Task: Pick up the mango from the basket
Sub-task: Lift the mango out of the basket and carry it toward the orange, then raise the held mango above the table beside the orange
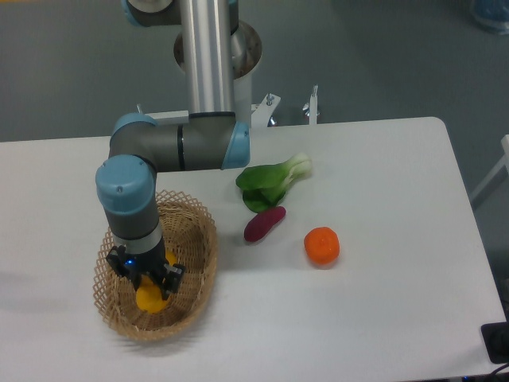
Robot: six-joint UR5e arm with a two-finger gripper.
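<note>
The white worktop (382, 318) fills most of the view, its far edge running along a grey floor. Over its left part stands the arm (187, 147), a silver upright column with a grey horizontal link and blue-capped joints; from the nearer joint the wrist points straight down into the basket (199, 239). The basket sits near the left front of the worktop, an oval tan wicker piece with an open lattice rim, and the wrist hides much of its middle.

To the right of the basket, well apart from it, lies a leafy green vegetable (270, 181) with a pale stem end pointing up and right. Just in front of it, almost touching its leaves, lies a purple vegetable (264, 224) on a slant. A round orange fruit (322, 245) rests farther right, near the purple one but clear of it.

The gripper (149, 282) is down inside the basket, and its dark jaws stand on either side of the mango (150, 298), closed against it (a small blue light shows on the gripper body). The mango is yellow-orange, its lower end showing below the jaws, inside the basket; whether it touches the basket floor cannot be told.
</note>
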